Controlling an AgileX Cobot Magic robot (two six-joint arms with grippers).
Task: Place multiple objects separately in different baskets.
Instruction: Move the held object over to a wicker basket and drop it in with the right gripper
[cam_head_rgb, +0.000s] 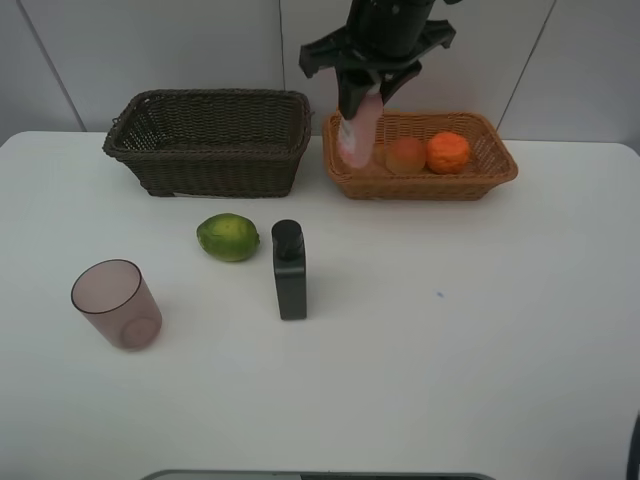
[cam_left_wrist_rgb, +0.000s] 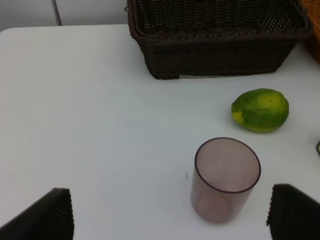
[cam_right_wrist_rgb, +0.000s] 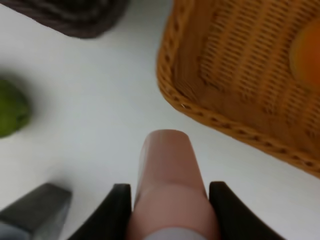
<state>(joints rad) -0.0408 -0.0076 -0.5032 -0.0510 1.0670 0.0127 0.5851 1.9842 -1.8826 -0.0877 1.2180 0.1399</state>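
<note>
Exterior high view. Right pincer (cam_head_rgb: 362, 100): clamped on small pink bottle (cam_head_rgb: 357, 138), high off the table (cam_head_rgb: 450, 360). Hangs nearly upright below the fingers. Under that pincer: left end of orange-tan basket (cam_head_rgb: 495, 170), with the bottle's base at about rim level; cannot tell whether inside the rim. Just beyond the bottle, in the same basket: red-yellow peach (cam_head_rgb: 405, 155), then orange (cam_head_rgb: 448, 152) touching it. Across from the pincer on its other side: dark brown basket (cam_head_rgb: 210, 165). Well below and apart, on the table: green round fruit (cam_head_rgb: 228, 237), black flat bottle (cam_head_rgb: 289, 272) standing just beside it, translucent purplish plastic cup (cam_head_rgb: 116, 303) farther off.

Left wrist view. Left pincer (cam_left_wrist_rgb: 172, 215): jaws wide apart, gripping nothing, fingers (cam_left_wrist_rgb: 50, 217) at either side. Between them, nearer one finger: translucent purplish plastic cup (cam_left_wrist_rgb: 226, 182), upright, mouth up, untouched. Farther ahead: green round fruit (cam_left_wrist_rgb: 260, 110), then dark brown basket (cam_left_wrist_rgb: 215, 55).

Right wrist view. Right pincer (cam_right_wrist_rgb: 172, 210): both fingers pressed against small pink bottle (cam_right_wrist_rgb: 167, 170), whitish end nearest the wrist. Past the bottle's far end: rim of orange-tan basket (cam_right_wrist_rgb: 210, 117), close by, orange (cam_right_wrist_rgb: 306, 55) blurred inside. Off to one side: green round fruit (cam_right_wrist_rgb: 10, 112), black flat bottle (cam_right_wrist_rgb: 35, 210), dark brown basket (cam_right_wrist_rgb: 75, 17).
</note>
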